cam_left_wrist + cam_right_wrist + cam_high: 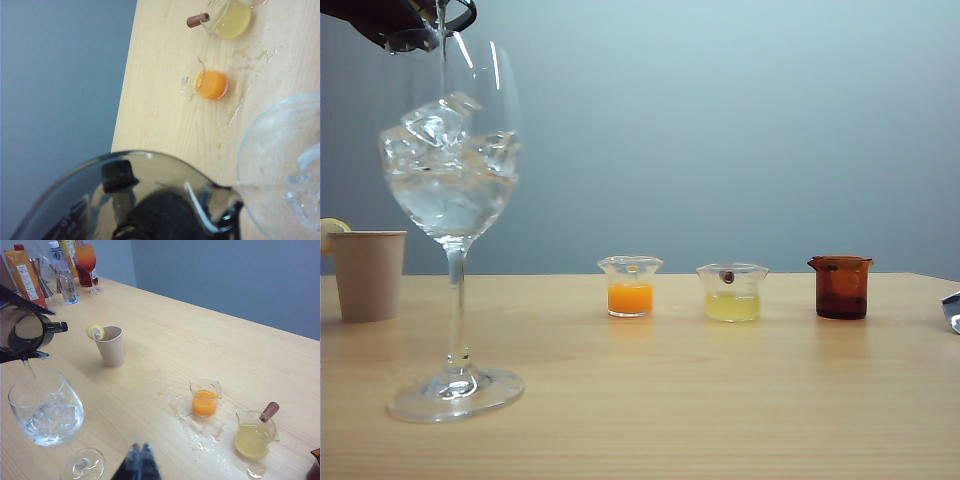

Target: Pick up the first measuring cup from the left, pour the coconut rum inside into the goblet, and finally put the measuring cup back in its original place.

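— Okay, left gripper (382, 18) first – where, holding what?
— Top left corner of exterior view, above the goblet (450, 170). Closed partway around the first measuring cup (415, 40), gripping it by the body. Cup tipped over, spout down above goblet rim.
— Coconut rum (442, 62)?
— Pouring. Thin clear stream from spout straight into goblet bowl, landing on the ice cubes (440, 125). Clear liquid pooled low in the bowl around the ice. Amount left in cup – cannot tell through the smoky plastic.
— Goblet placement?
— Upright on the table (720, 400), left front, foot flat. Beige paper cup (367, 273) behind it to the left, lemon slice (95, 332) on its rim.
— Right gripper (140, 460)?
— Well above the table, fingers outside exterior view. Fingertips pressed together in its wrist view, nothing between them. Well apart from goblet.
— Other cups?
— Row of three at mid table: clear cup with orange liquid (630, 288), clear cup with pale yellow liquid (732, 293) with a small brown piece (727, 276) at its rim, amber-brown cup (841, 287) rightmost. All upright, apart from each other.
— Anything else?
— Wet splashes (197, 437) on wood between orange and yellow cups. Bottles and a carton (22, 270) at far table end in right wrist view.
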You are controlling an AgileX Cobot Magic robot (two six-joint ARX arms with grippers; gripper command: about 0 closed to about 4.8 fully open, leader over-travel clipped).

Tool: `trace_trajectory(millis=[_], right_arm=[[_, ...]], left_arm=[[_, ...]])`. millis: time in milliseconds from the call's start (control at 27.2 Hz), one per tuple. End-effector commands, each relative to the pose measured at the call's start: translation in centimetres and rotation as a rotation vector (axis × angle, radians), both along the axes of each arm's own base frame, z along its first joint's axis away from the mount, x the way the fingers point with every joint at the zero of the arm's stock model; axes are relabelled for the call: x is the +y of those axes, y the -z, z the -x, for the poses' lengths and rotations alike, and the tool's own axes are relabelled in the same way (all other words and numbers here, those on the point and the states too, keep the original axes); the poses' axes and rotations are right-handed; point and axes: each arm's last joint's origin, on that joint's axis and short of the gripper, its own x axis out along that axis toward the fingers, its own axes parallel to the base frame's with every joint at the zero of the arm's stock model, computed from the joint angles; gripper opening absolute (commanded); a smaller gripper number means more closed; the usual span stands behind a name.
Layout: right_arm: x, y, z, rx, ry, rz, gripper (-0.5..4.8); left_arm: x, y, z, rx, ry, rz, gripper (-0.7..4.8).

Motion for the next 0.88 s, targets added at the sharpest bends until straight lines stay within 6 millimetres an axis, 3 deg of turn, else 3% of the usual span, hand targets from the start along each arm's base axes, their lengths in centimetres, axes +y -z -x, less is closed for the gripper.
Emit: trace_trajectory(millis=[37, 884], right_arm=[[-0.03, -0.28, 0.03, -0.016, -0.003, -0.013, -0.03], [-0.03, -0.16, 0.03, -0.008, -0.002, -0.005, -0.03]], left_arm=[[-0.03, -0.42, -0.02, -0.026, -0.001, 0.019, 0.11], [-0.06, -0.37, -0.16, -0.041, -0.009, -0.010, 0.10]])
